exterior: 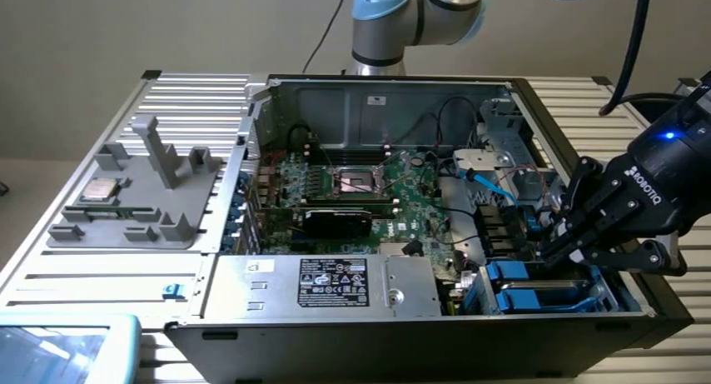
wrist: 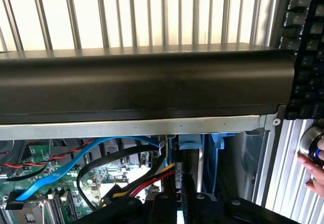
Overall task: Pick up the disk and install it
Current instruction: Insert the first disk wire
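My gripper [exterior: 555, 252] reaches down into the drive bay at the front corner of the open computer case [exterior: 367, 88], on the exterior view's right. In the wrist view a thin dark slab with a blue rail at its far end, the disk [wrist: 191, 165], stands edge-on between the fingers of my gripper [wrist: 178, 203], which are close together on it. Blue rails [exterior: 517, 271] show in the bay just beside the fingertips. Most of the disk is hidden by the gripper and the bay walls.
The case's black side wall [wrist: 142, 82] lies close beyond the bay. Blue, red and black cables [wrist: 66, 160] run over the motherboard [exterior: 367, 192]. A grey box with a sticker [exterior: 333, 284] sits beside the bay. A grey fixture [exterior: 139, 201] stands at the exterior view's left. A person's hand [wrist: 315, 171] rests near a keyboard [wrist: 309, 57].
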Tool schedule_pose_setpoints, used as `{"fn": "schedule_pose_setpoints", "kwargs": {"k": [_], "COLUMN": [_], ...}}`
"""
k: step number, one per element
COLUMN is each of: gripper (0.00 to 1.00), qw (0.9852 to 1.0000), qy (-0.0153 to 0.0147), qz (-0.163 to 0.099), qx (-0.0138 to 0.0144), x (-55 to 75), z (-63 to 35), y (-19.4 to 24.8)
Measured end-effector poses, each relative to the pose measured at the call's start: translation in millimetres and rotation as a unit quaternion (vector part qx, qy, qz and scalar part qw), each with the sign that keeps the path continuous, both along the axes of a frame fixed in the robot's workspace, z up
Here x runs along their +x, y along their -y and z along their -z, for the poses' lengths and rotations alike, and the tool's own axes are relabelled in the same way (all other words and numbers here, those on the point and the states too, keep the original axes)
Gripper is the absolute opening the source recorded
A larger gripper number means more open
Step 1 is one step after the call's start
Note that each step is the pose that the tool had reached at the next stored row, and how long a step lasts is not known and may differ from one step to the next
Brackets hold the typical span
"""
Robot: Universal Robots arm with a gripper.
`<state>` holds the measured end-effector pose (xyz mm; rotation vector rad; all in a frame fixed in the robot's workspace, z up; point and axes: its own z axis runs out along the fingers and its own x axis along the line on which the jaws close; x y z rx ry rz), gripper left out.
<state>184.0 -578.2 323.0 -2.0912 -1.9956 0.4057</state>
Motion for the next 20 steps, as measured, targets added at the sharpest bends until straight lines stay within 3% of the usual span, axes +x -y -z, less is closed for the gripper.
{"fn": "schedule_pose_setpoints", "kwargs": {"k": [20], "gripper": [0.16], "qw": [1.0], "qy": [0.0], "qz": [0.0], "qx": [0.0001], "x": [0.0], "z": [0.4], "y": [0.0]}}
